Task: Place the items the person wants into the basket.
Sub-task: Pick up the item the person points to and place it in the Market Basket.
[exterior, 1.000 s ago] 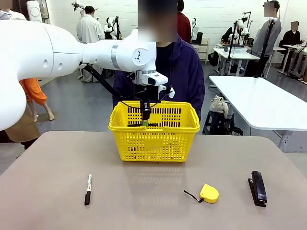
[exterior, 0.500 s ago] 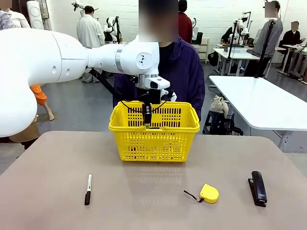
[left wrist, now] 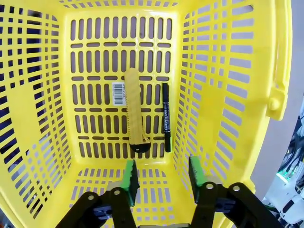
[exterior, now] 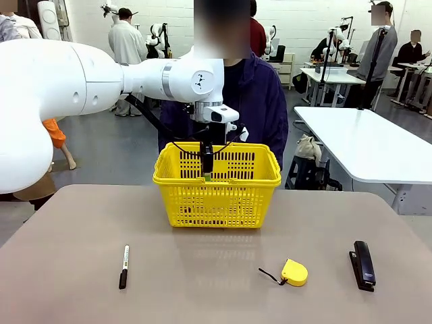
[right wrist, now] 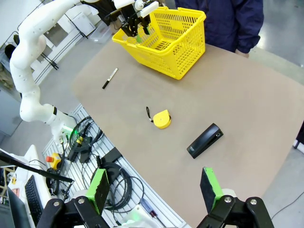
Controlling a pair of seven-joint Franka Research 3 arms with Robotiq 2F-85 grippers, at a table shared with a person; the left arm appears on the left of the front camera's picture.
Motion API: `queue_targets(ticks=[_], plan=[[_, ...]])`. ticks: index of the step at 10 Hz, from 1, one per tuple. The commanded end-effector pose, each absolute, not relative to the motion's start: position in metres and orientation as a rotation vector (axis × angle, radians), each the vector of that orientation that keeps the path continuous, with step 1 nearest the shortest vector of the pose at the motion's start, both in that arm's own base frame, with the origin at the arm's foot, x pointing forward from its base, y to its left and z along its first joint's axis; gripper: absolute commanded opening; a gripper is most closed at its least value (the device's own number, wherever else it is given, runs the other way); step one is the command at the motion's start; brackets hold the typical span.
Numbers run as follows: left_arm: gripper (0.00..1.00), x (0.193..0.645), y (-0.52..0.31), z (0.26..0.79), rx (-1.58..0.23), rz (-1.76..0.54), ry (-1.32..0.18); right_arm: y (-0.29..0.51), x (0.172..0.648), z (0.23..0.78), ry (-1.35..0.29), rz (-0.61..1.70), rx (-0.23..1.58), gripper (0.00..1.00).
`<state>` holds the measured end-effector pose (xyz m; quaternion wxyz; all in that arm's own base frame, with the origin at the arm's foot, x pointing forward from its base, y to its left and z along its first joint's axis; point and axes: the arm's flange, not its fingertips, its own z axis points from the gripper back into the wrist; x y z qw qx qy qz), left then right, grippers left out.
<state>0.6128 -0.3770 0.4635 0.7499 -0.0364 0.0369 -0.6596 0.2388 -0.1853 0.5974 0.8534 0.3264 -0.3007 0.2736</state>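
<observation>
Left wrist view: left gripper (left wrist: 161,172) hangs over the floor of the yellow basket (left wrist: 38,118), fingers moderately parted, nothing between them. On the basket floor: utility knife (left wrist: 134,111), with the black pen (left wrist: 166,116) just beside it at 3 o'clock, parallel.

Front view: tape measure (exterior: 294,272) on the table (exterior: 202,290) at 5 o'clock from the basket; marker (exterior: 123,266) at 7 o'clock; stapler (exterior: 363,265) at 4 o'clock. Person (exterior: 260,101) at 12 o'clock, behind the basket.

Right wrist view: right gripper (right wrist: 154,190) wide open, empty, high over the table.

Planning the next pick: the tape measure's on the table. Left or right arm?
Right, probably. The tape measure lies right of centre, and the right gripper hangs open above that side. The left gripper is over the basket.
</observation>
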Motion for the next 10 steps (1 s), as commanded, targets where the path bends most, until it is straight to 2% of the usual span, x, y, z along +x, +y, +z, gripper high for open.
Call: queue_targets(ticks=[1,8,10], plan=[[0.99,0.623,-0.382,0.469,-0.064,-1.460,0.085,-0.185,0.240,0.597,-0.659,0.592,0.714,1.00],[1.00,0.624,-0.379,0.477,-0.053,-1.398,0.040,-0.185,0.240,0.597,-0.659,0.592,0.714,1.00],[1.00,0.597,-0.357,0.520,-0.040,-1.381,-0.018,-0.185,0.240,0.597,-0.659,0.592,0.714,1.00]])
